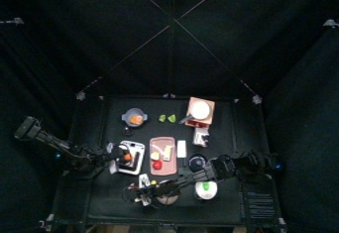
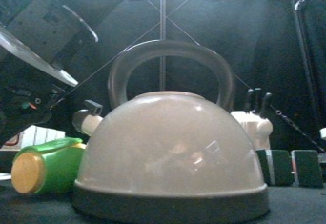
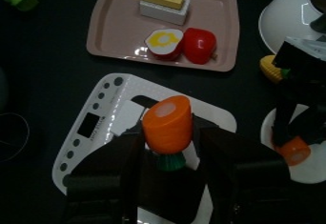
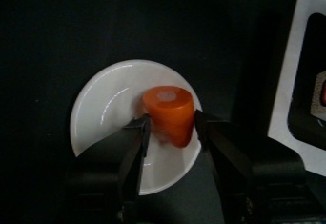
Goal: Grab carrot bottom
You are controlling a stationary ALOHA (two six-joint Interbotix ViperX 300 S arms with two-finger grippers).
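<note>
The carrot bottom (image 4: pixel 169 113), a stubby bright-orange piece, stands on a small white plate (image 4: pixel 109 104). My right gripper (image 4: pixel 176 132) is open and lowered around it, one jaw on each side close to its flanks. The left wrist view shows the same piece (image 3: pixel 295 152) under the right arm's black fingers. My left gripper (image 3: pixel 169 161) is shut on another orange carrot piece (image 3: pixel 166 125) with a green end, held over a white board (image 3: pixel 95 132). From above, both grippers are over the table's left half, only the right (image 1: pixel 199 164) one near the front.
A pink tray (image 3: pixel 114 23) holds a butter block and two halves of a red apple. In the front view a big white kettle (image 2: pixel 173 152) and a yellow corn cob with a green husk (image 2: pixel 45 166) block most of the table. A white bowl (image 1: pixel 205 188) stands at the front right.
</note>
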